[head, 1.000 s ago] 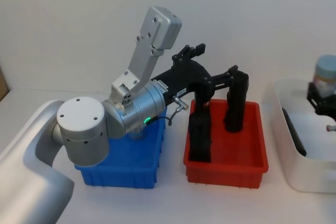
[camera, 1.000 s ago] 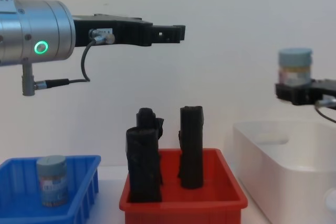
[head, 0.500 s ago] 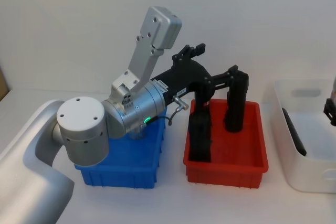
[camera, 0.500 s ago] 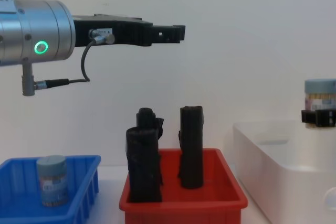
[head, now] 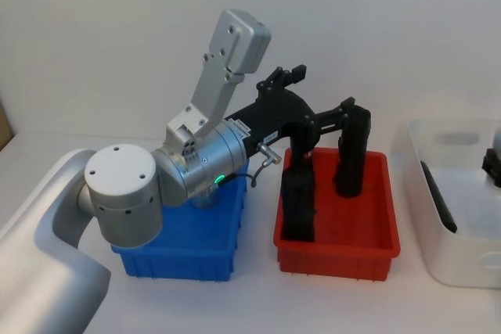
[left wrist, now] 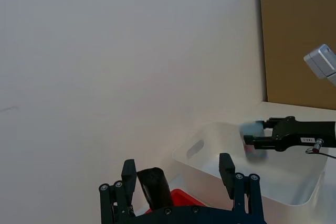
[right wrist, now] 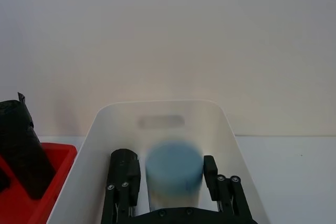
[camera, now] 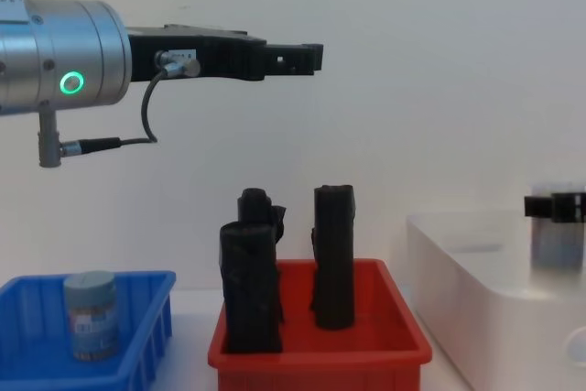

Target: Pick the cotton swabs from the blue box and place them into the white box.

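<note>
One tub of cotton swabs [camera: 91, 315] stands upright in the blue box [camera: 146, 318]. My right gripper [right wrist: 167, 160] hovers over the white box [right wrist: 94, 129] at the far right with its fingers open. A second tub [right wrist: 173, 174] shows blurred between and below them. In the chest view that tub [camera: 555, 244] hangs just under the right gripper [camera: 554, 206], inside the white box [camera: 458, 254]. My left gripper [camera: 307, 59] is held high and open above the red bin, holding nothing. The left arm hides most of the blue box [head: 180, 260] in the head view.
A red bin [head: 337, 248] between the two boxes holds tall black rolls [head: 348, 154]. A dark object [head: 438, 205] lies inside the white box [head: 423, 162] along its left wall. A bare wall stands close behind the table.
My right gripper carried the tub rightward and down over the white box. The tub stood above the fingers before; now it is below them. The left arm has not moved.
</note>
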